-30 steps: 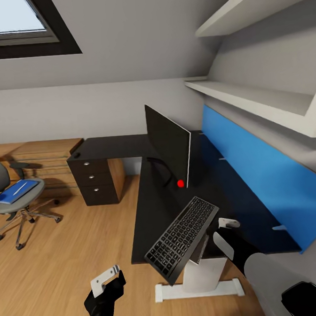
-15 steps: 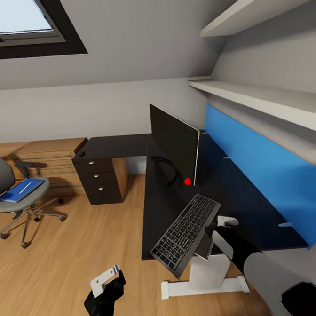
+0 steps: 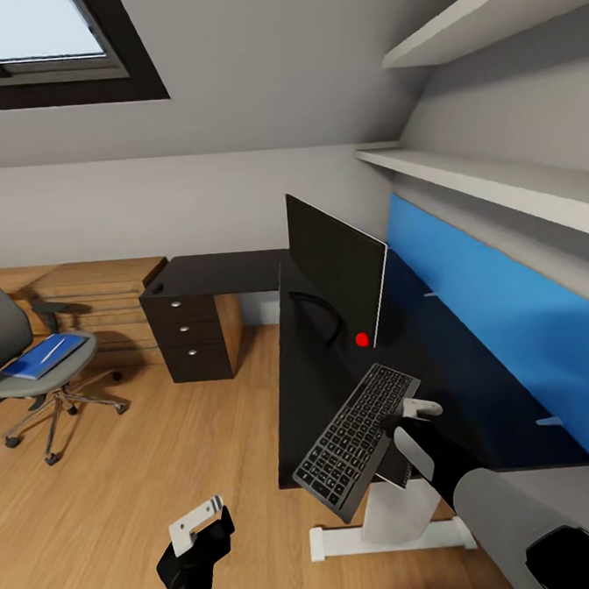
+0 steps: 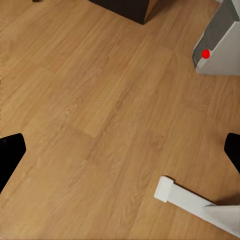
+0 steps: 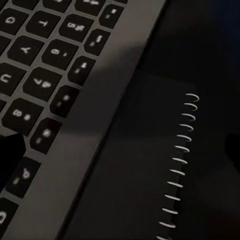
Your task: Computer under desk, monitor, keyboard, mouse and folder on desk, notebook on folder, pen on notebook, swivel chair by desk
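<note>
Right gripper is open and empty above slim dark-keyed keyboard in grey-silver frame [image 3: 358, 438], which lies on desk; it is tilted, near end hanging past front edge of glossy black desk [image 3: 314, 390]. Left gripper [image 3: 198, 518] at 7 o'clock, low over wood floor, fingers spread, nothing in them.

Risks, my judgement:
- edge grip, keyboard may pivot or slip to floor
- swing toward 12 o'clock could knock wide black monitor [image 3: 338, 269]

Free desktop lies between monitor and blue wall panel [image 3: 499, 333]. Spiral-bound booklet [image 5: 165, 165] lies under keyboard edge.
</note>
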